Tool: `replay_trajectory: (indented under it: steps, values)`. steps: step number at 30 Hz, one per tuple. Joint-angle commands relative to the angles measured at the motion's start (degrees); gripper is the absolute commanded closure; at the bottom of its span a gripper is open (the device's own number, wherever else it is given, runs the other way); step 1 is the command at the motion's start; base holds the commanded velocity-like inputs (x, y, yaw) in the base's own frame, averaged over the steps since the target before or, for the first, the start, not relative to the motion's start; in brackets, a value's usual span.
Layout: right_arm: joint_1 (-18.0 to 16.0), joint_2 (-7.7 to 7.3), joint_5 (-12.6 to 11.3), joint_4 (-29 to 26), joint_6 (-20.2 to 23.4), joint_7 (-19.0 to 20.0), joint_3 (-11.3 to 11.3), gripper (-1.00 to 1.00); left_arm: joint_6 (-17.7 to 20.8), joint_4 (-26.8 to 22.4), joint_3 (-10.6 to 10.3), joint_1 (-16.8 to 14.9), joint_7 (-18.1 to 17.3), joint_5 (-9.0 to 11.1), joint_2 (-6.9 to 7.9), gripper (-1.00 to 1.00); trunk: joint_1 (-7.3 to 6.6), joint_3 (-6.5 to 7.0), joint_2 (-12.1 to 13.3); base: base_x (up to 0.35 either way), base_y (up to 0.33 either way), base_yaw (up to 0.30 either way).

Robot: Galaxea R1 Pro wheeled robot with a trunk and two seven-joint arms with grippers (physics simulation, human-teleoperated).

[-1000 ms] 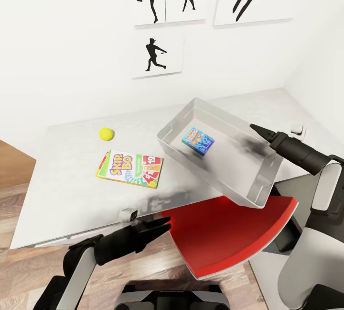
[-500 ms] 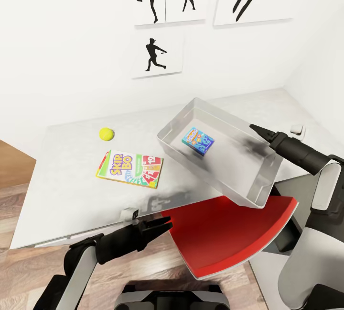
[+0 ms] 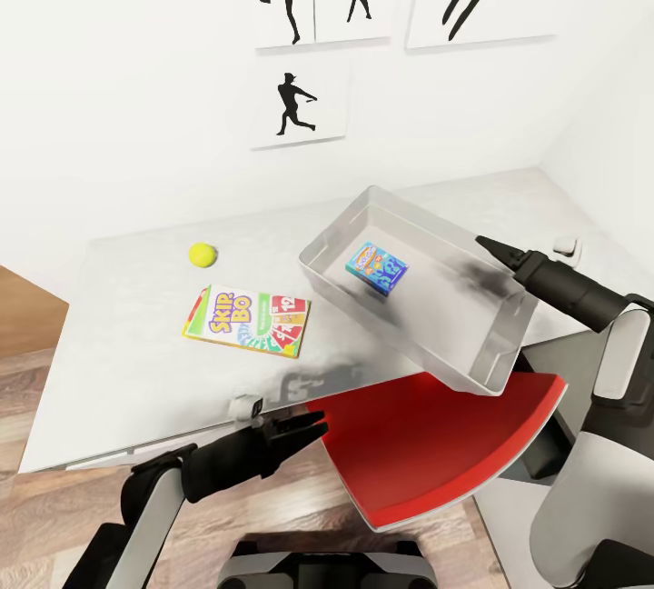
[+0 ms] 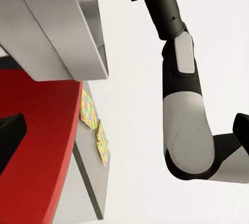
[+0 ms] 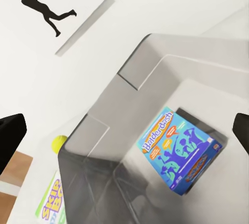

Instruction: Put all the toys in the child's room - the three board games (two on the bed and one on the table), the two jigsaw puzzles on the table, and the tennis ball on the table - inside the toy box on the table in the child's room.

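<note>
The light grey toy box (image 3: 472,348) sits at an angle on the pale table (image 3: 127,344), its near corner jutting past the front edge. A small blue board game (image 3: 376,268) lies inside it, titled "Balderdash" in the right wrist view (image 5: 179,151). The Skip-Bo board game (image 3: 247,320) lies on the table left of the box, with the tennis ball (image 3: 203,254) behind it. My right gripper (image 3: 483,244) hovers open over the box's right rim. My left gripper (image 3: 304,425) is open below the table's front edge. Two jigsaw puzzles (image 4: 96,125) show edge-on in the left wrist view.
A red chair seat (image 3: 436,444) stands under the toy box's overhanging corner, right of my left gripper. Black baseball silhouette pictures (image 3: 298,103) hang on the white wall behind the table. A small grey camera sits on my right gripper's wrist. Wood floor (image 3: 27,389) lies to the left.
My left gripper has crept slightly upward near the table's front edge. The right gripper, toy box and toys stay where they were.
</note>
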Motion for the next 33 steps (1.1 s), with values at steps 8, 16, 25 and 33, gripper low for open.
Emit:
replay_trajectory:
  steps: [8,16,25,33]
  values:
    - [-0.12,-0.06,-0.05,-0.1,0.3,0.19,-0.16,-1.0,-0.03,-0.04,-0.04,0.13,-0.1,0.32,0.04,-1.0,0.03,-0.07,-0.09,0.0,0.0,0.0]
    - [-0.47,-0.21,-0.09,-0.32,0.3,0.34,-0.17,-1.0,-0.34,-0.05,-0.09,0.23,-0.26,0.33,0.04,-1.0,0.03,-0.07,-0.09,0.0,0.0,0.0]
    - [-0.89,-0.8,-0.3,-0.45,0.3,0.59,-0.18,-1.0,-2.09,-0.05,-0.17,0.34,-0.4,0.38,0.04,-1.0,0.03,-0.07,-0.09,0.0,0.0,0.0]
    - [-1.0,-1.4,-0.6,-0.5,0.3,2.22,-0.17,-1.0,-4.03,-0.05,-0.21,0.63,-0.47,0.4,0.04,-1.0,0.03,-0.07,-0.09,0.0,0.0,0.0]
